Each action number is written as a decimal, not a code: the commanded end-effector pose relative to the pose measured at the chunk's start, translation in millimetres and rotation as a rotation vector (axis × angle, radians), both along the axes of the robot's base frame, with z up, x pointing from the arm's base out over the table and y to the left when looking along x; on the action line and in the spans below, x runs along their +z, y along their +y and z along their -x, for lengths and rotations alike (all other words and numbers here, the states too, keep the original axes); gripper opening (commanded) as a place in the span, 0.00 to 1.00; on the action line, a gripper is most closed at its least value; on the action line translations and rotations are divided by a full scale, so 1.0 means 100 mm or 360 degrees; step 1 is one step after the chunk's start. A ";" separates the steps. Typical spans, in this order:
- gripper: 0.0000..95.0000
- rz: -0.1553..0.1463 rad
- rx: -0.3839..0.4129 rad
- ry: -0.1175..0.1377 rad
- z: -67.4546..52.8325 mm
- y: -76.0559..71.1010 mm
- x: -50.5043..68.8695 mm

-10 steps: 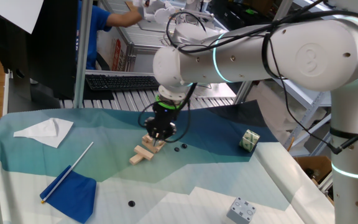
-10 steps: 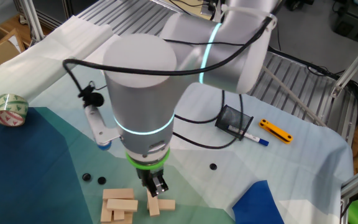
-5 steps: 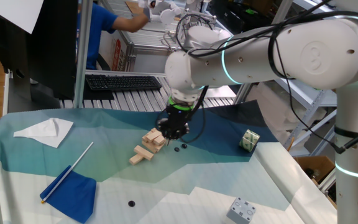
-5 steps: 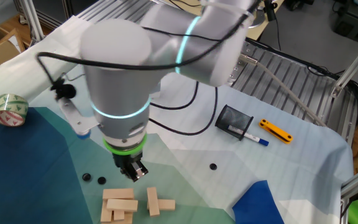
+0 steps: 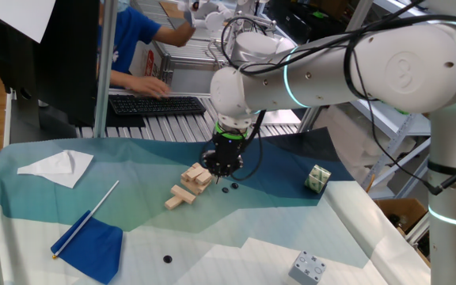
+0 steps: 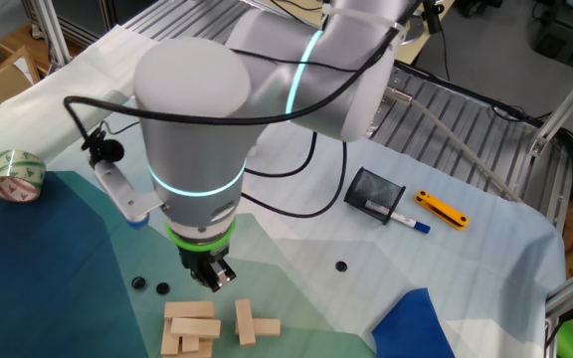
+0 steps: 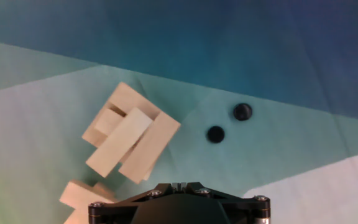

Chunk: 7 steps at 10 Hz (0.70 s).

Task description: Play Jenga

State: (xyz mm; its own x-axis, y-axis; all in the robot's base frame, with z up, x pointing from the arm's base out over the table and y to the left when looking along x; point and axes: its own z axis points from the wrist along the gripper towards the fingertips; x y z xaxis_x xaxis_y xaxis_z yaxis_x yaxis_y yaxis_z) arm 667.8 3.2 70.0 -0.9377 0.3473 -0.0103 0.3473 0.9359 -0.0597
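Where one fixed view faces the arm, the gripper hangs just beside the Jenga near the desk's middle; a person types at a keyboard behind. From the other fixed view, tape lies near the left edge. Hand view also shows two black dots on the blue-green cloth; fingers hidden, perhaps narrow, I cannot tell.

A crumpled white paper lies far left of the green-and-white tape roll; a grey metal block sits in front of it, two black dots to its left.
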 end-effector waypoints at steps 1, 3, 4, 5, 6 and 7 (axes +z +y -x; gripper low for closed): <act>0.00 0.0014 0.0002 -0.0013 -0.06 -0.06 -0.06; 0.00 0.0010 -0.0014 -0.0004 -0.07 -0.09 -0.07; 0.00 0.0006 -0.0022 -0.0002 -0.07 -0.10 -0.08; 0.00 0.0005 -0.0020 -0.0001 -0.07 -0.11 -0.09; 0.00 0.0003 -0.0019 -0.0001 -0.07 -0.12 -0.10; 0.00 0.0003 -0.0020 -0.0001 -0.07 -0.12 -0.10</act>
